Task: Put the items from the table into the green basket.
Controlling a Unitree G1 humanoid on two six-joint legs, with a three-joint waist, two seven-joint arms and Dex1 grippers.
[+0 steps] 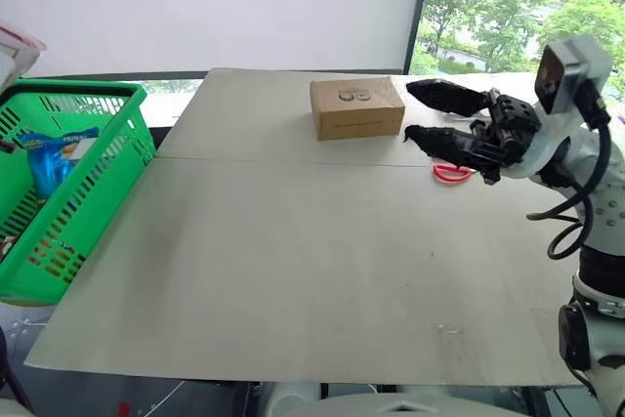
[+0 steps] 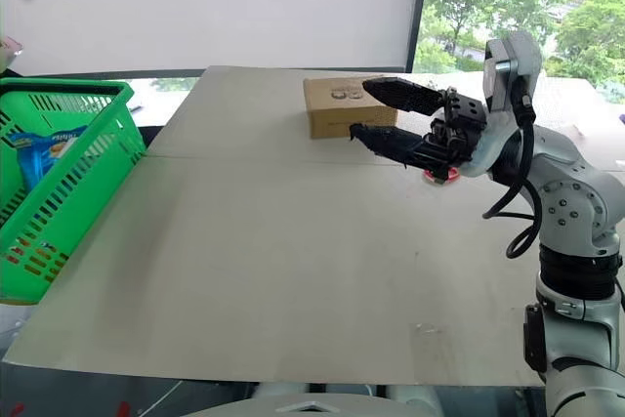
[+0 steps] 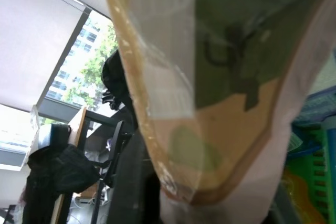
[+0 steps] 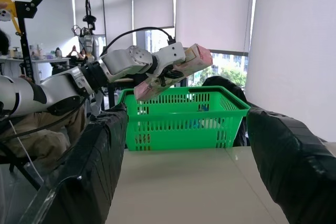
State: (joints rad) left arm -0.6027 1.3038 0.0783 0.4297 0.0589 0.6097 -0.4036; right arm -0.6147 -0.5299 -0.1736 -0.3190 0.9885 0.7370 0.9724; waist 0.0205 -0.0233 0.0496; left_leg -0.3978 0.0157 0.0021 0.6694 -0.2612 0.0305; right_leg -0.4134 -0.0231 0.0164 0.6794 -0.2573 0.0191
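The green basket (image 1: 110, 169) stands off the table's (image 1: 293, 261) left edge, with a blue-labelled item (image 1: 54, 158) lying inside it. In the right wrist view my left gripper (image 4: 167, 77) hangs over the basket (image 4: 184, 124), shut on the long pink carton pack (image 4: 191, 59), which is tilted. One end of that pack (image 1: 15, 51) pokes in at the far left above the basket, and the pack (image 3: 226, 77) sits close before the left wrist camera. My right gripper (image 1: 410, 110) hovers open and empty above the table's right side, pointing left.
A brown cardboard box (image 1: 356, 107) sits at the table's back middle, just left of the right gripper. A small red ring (image 1: 451, 173) lies on the table under the right hand. Windows and a blind stand behind the table.
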